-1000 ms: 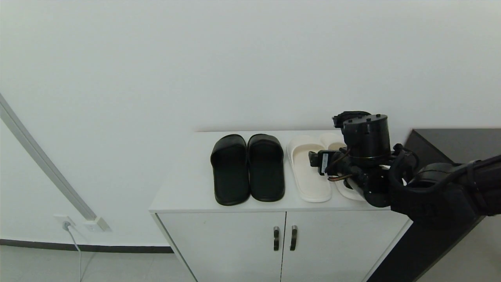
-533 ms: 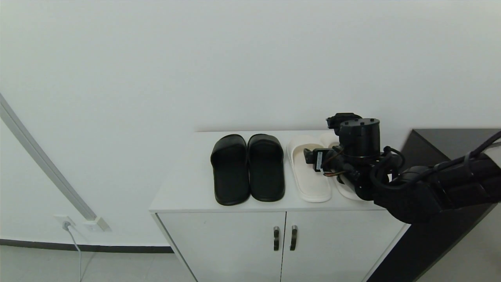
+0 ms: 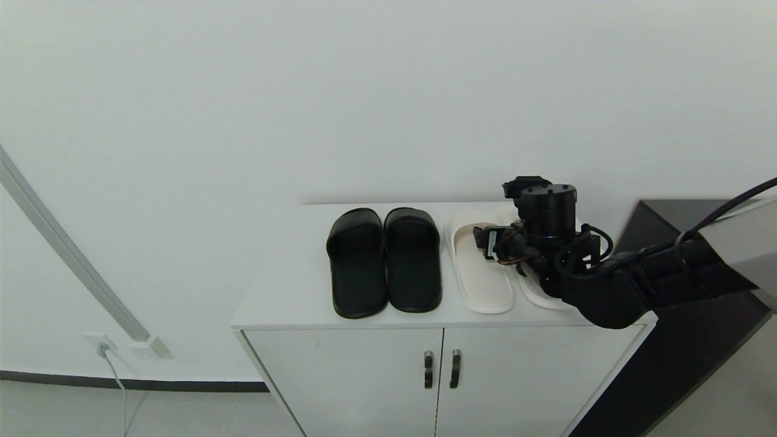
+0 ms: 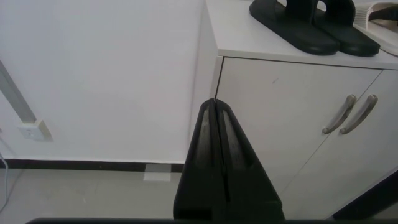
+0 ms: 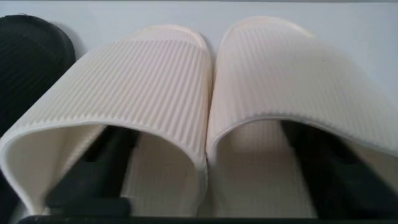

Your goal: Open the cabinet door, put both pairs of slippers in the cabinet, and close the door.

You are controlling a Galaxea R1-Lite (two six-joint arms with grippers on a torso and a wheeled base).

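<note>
Fingers of R gripper (image 5: 208, 143) spread apart, one under each strap of white slippers (image 3: 479, 273) at right end of cabinet (image 3: 285, 291) top. Black slippers (image 3: 384, 261) sit mid-top, just beside the white pair; doors (image 3: 364, 376) shut. L gripper (image 4: 216, 109) pressed closed, empty, near cabinet's front-left corner.

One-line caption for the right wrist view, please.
Open right pincer, one finger tucked inside each of the two cream slippers.
</note>
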